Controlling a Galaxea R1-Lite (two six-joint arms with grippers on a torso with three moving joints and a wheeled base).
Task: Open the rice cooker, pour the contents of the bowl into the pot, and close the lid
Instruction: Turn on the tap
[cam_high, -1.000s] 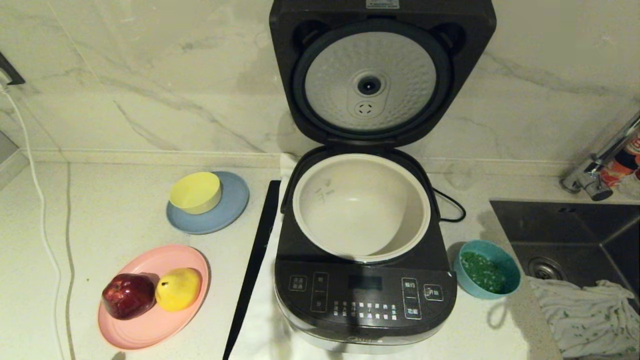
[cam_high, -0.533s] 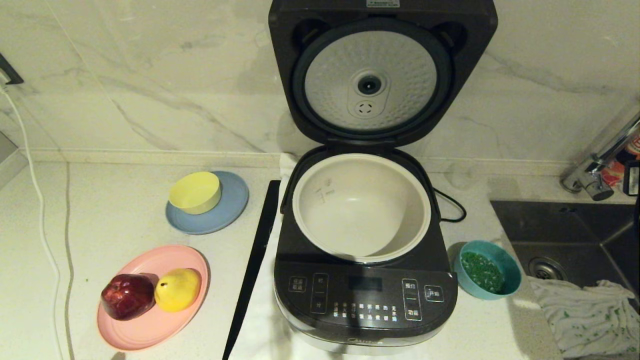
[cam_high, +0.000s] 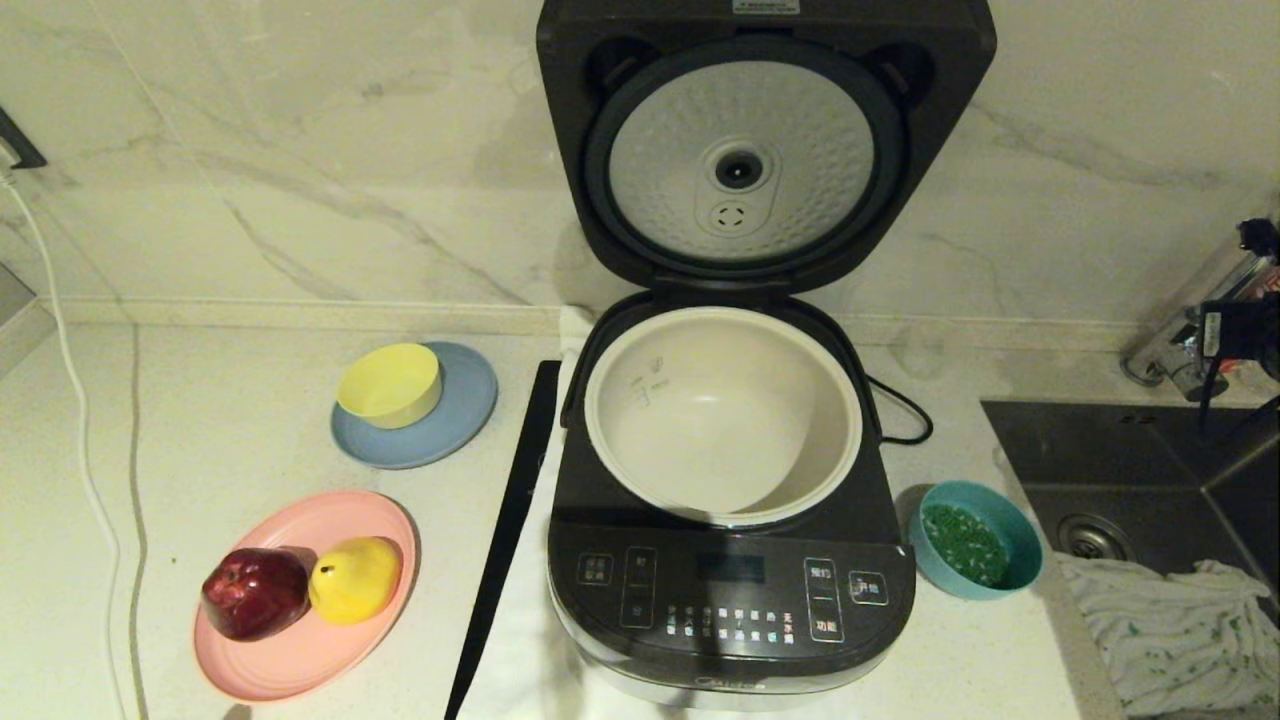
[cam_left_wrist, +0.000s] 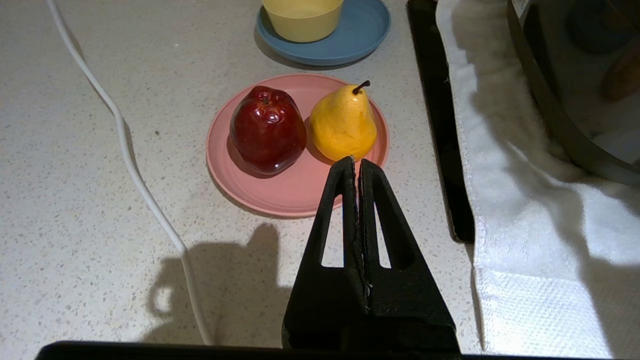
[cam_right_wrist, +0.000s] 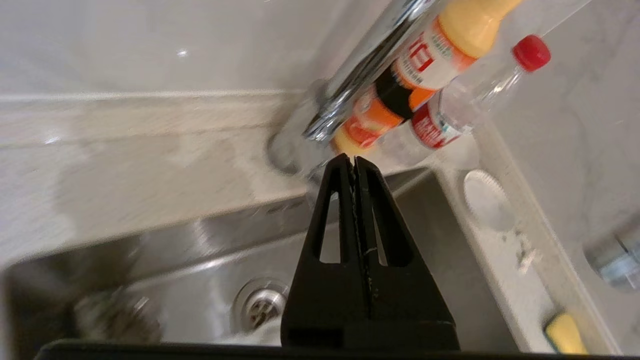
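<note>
The dark grey rice cooker (cam_high: 730, 590) stands mid-counter with its lid (cam_high: 740, 160) swung fully up, silver inner plate facing me. Its cream-white pot (cam_high: 620, 380) is bare inside. Just right of the cooker's front sits the teal bowl (cam_high: 1022, 548), holding the green chopped contents (cam_high: 962, 545). My right gripper (cam_right_wrist: 354, 159) is shut and empty, hovering above the sink and pointing at the faucet; part of that arm (cam_high: 1245, 325) shows at the head view's right edge. My left gripper (cam_left_wrist: 356, 161) is shut and empty over the counter, near the pink plate.
A yellow bowl (cam_high: 390, 385) on a blue plate (cam_high: 465, 420) and a pink plate (cam_high: 300, 660) with an apple and a pear lie left of the cooker. A black strip (cam_high: 510, 520) borders its left side. Sink (cam_high: 1150, 470), faucet (cam_high: 1180, 350), bottles (cam_right_wrist: 415, 65) and cloth (cam_high: 1170, 630) are right.
My right arm has come into the head view at the right edge, above the faucet, and its shadow by the bowl has gone. Cooker, bowl and left gripper have not moved.
</note>
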